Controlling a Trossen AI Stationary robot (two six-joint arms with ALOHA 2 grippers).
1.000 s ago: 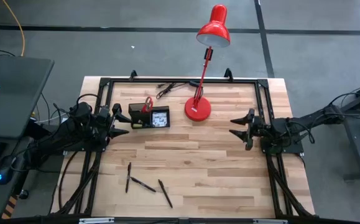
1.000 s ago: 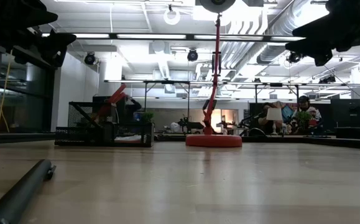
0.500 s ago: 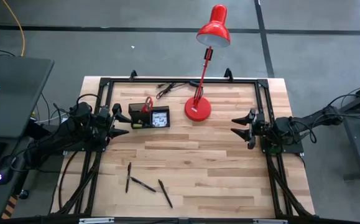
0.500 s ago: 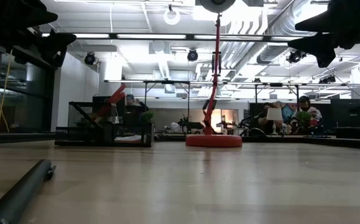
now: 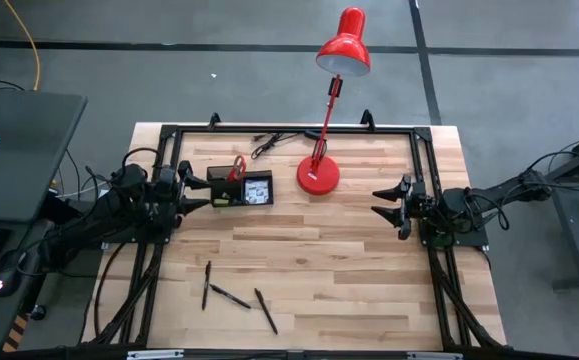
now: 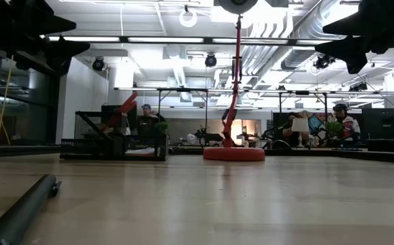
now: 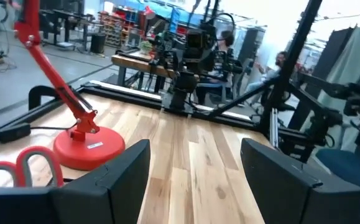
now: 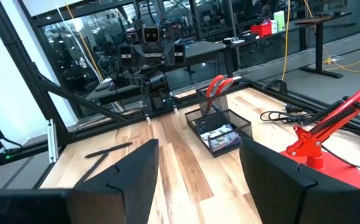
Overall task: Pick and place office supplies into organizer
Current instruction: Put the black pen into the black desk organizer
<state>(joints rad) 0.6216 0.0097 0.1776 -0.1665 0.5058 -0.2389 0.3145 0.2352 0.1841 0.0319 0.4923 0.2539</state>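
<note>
**Organizer loaded near rear edge; three pens loose at front-left**

Organizer (image 5: 240,189) standing on bench (image 5: 349,260) toward rear-left, just beside red lamp base (image 5: 318,175). Red-handled scissors (image 5: 236,167) upright in taller cup section; patterned packet (image 5: 258,190) lying in lower tray, confirmed by high and right wrist views. Three black pens (image 5: 231,296) lying loose near front-left edge, well apart from organizer; only one pen end visible in low view, close to camera. Black cable (image 5: 265,146) along rear edge, seen from above, hidden in low view.

Left gripper (image 5: 191,194) raised at left edge, just beside organizer, jaws spread. Right gripper (image 5: 390,204) raised at right edge, jaws spread, holding nothing. Wide bare bench across centre and front-right between grippers. People seated in room beyond.
</note>
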